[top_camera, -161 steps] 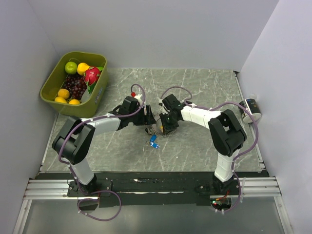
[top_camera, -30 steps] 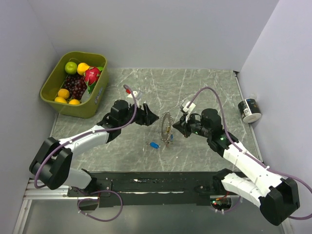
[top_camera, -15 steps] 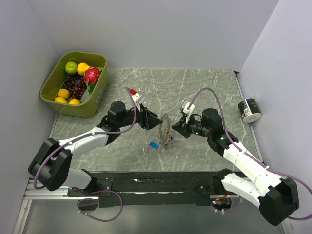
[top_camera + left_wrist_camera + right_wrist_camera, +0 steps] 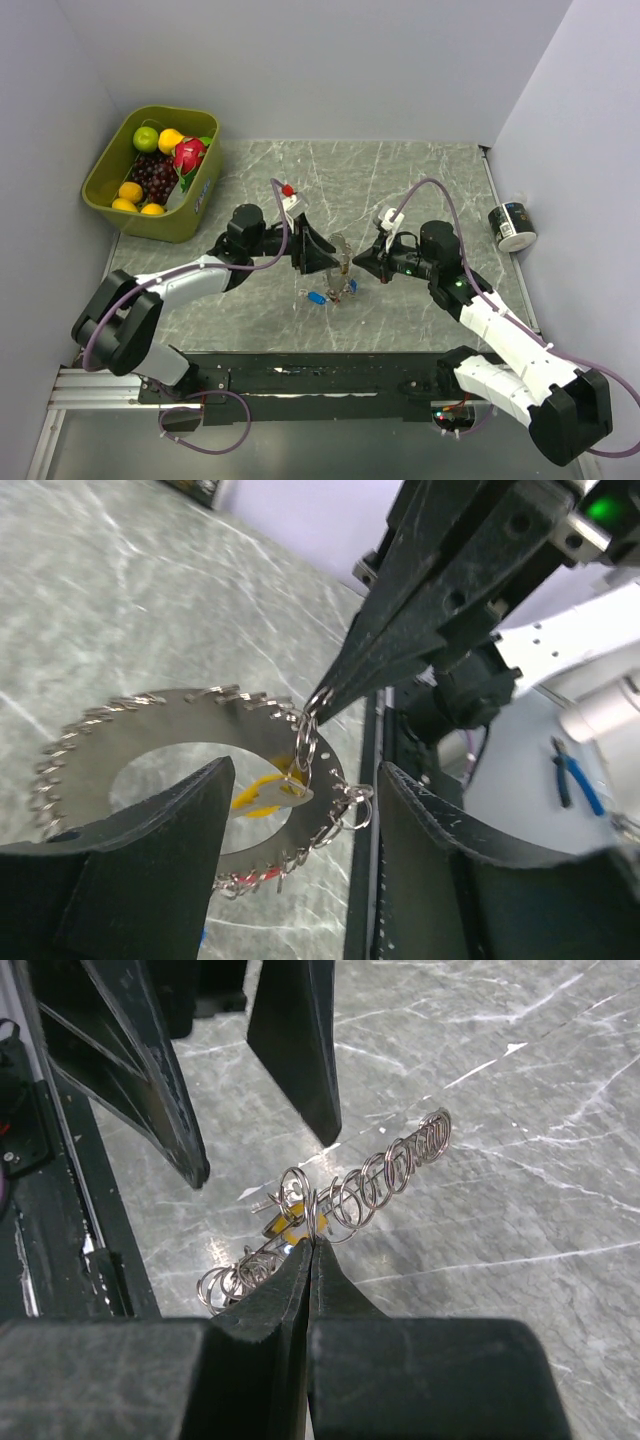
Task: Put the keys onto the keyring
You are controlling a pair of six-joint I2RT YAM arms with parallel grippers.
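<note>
The keyring (image 4: 342,258) is a flat silvery ring with small wire loops round its rim, held upright above the table. My right gripper (image 4: 358,263) is shut on one rim loop, as the right wrist view (image 4: 312,1244) shows. A yellow key (image 4: 262,793) hangs from a loop, and a red key (image 4: 238,883) hangs lower on the rim. A blue key (image 4: 317,297) lies on the table below. My left gripper (image 4: 330,260) is open, and its fingers (image 4: 150,830) straddle the keyring's (image 4: 180,720) edge without touching it. The keyring (image 4: 392,1168) appears edge-on in the right wrist view.
A green bin (image 4: 96,176) full of fruit stands at the back left. A small black and white can (image 4: 513,226) lies by the right wall. A black rail (image 4: 300,375) runs along the table's near edge.
My left gripper has moved right towards the keyring, and its open fingers now straddle the rim. My right gripper still holds the ring in nearly the same place.
</note>
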